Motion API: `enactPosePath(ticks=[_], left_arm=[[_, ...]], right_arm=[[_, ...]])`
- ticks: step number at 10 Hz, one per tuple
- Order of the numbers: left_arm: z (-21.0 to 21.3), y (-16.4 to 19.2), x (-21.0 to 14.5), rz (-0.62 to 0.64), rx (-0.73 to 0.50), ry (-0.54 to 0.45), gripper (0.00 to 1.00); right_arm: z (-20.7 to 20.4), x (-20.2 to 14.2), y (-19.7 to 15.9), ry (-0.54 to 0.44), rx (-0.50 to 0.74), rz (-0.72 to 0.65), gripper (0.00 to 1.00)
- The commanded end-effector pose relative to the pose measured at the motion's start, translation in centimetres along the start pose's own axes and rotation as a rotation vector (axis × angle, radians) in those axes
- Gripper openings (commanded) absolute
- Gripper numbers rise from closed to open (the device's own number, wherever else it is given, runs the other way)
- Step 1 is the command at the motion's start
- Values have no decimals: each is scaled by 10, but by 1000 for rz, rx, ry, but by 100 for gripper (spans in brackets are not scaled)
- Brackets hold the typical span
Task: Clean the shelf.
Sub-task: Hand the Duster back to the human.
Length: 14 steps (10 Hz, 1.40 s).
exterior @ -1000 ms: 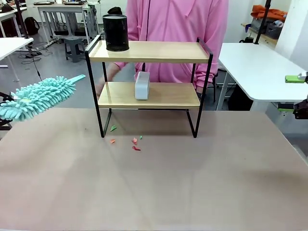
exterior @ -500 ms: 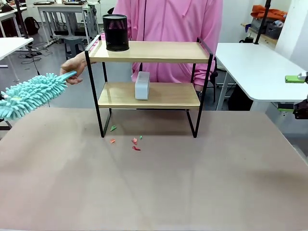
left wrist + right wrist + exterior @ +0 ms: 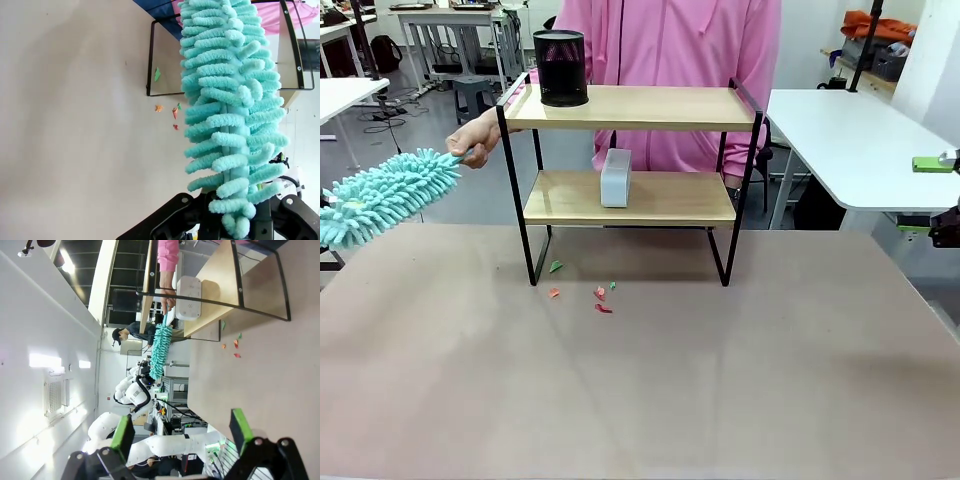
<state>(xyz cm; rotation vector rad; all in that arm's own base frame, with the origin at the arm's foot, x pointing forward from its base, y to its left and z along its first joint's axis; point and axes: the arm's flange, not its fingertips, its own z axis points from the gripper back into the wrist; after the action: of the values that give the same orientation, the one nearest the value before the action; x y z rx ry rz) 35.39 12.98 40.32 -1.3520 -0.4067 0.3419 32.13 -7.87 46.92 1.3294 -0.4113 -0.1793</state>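
The shelf (image 3: 630, 108) stands at the table's far middle, its black frame (image 3: 148, 60) also in the left wrist view. A black cup (image 3: 560, 68) sits on its top board and a white box (image 3: 615, 177) on the lower board. My left gripper (image 3: 235, 220) is shut on the fluffy end of a teal duster (image 3: 390, 190) at the far left, well short of the shelf. The person's hand (image 3: 478, 135) holds the duster's handle tip. My right gripper (image 3: 930, 195) hangs open at the right edge, its green pads (image 3: 122, 432) wide apart with nothing between them.
Small coloured paper scraps (image 3: 600, 295) lie on the table just in front of the shelf. A person in pink stands behind the shelf. A white desk (image 3: 860, 140) stands at the right. The near half of the table is bare.
The person's hand came out from behind the shelf and took hold of the duster's handle tip, lifting it a little. My left arm moved a little to the left with the duster; my right arm kept its place.
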Motion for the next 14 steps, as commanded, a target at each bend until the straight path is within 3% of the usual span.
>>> enactPosePath(ticks=[1,4,5,6,7,8,9,12,14], left_arm=[[0,-1,-11,-22,-9,7,12],[0,-1,0,-2,-1,1,12],[-3,-4,-1,-32,11,58,73],[-9,-9,-5,-32,-4,106,73],[-12,-16,-10,-64,5,122,100],[-14,-21,-19,-80,-1,150,77],[-16,-23,-28,-76,-19,209,100],[-67,-30,-62,-106,-46,383,100],[-122,-34,-77,-143,-39,447,100]], right_arm=[[1,-3,1,5,-1,13,100],[1,-3,1,5,-1,13,100],[1,-3,1,5,-1,13,100],[1,-3,1,5,-1,13,100],[1,-3,1,5,-1,13,100],[1,-3,1,5,-1,13,100],[1,-3,1,5,-1,13,100],[0,0,0,0,0,0,100],[-64,-39,-9,213,97,15,100]])
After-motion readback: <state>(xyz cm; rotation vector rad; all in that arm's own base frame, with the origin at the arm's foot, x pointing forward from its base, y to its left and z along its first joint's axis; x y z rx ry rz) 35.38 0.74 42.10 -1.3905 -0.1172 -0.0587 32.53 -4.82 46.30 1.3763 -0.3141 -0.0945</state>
